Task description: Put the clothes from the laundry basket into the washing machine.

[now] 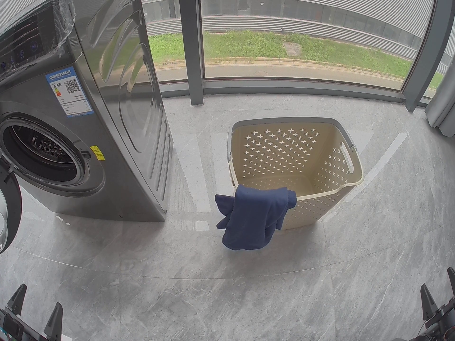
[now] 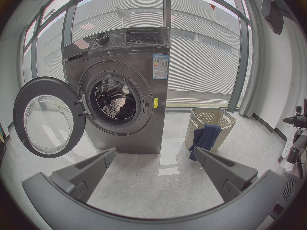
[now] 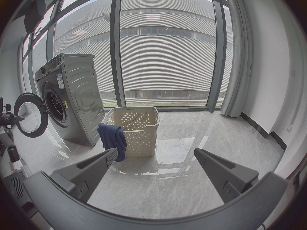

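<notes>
Hanging low above floor (image 1: 265, 299), left end effector (image 2: 153, 149) spread apart, empty, right end effector (image 3: 154, 149) likewise

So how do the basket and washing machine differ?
The washing machine is grey and tall; the laundry basket cream, perforated, low. The machine opens frontward, door swung wide; the basket opens upward, a blue garment over its rim. Both stand on the floor.

Head view: looking steeply down on washing machine (image 1: 71, 133) and laundry basket (image 1: 353, 178), both near. Left wrist view: low, facing the machine's open front squarely. Right wrist view: low, facing the basket. Shared by all: both.
</notes>
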Robot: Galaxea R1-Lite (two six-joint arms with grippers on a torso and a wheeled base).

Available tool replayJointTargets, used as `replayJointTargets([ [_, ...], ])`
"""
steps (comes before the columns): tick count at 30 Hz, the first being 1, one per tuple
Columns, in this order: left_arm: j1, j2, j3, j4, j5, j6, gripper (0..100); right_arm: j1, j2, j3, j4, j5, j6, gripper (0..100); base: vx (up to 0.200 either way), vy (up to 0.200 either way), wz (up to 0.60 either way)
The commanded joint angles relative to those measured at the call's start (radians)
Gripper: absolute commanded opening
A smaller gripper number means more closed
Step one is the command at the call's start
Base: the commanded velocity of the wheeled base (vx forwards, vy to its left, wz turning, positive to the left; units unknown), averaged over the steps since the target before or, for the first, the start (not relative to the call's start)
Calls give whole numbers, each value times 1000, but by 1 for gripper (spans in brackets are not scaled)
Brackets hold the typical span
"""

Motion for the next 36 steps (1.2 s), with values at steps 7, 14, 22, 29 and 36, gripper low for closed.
replayJointTargets([
  [7, 0, -16, 16, 0, -1, 7, 100, -1, -14, 18, 0, -1, 1, 100, 0, -57, 0],
  [14, 0, -16, 16, 0, -1, 7, 100, -1, -14, 18, 0, -1, 0, 100, 0, 0, 0],
  [22, -2, -16, 16, 0, -4, 7, 100, -1, -16, 18, 0, -7, 3, 100, 125, 75, 0],
  [29, -2, -16, 16, 0, -4, 4, 100, 2, 21, -160, -20, 5, 23, 100, 29, 0, 0],
  [36, -2, -16, 16, 0, -3, 6, 100, 2, 395, -174, -18, 138, 29, 100, 0, 0, 0],
])
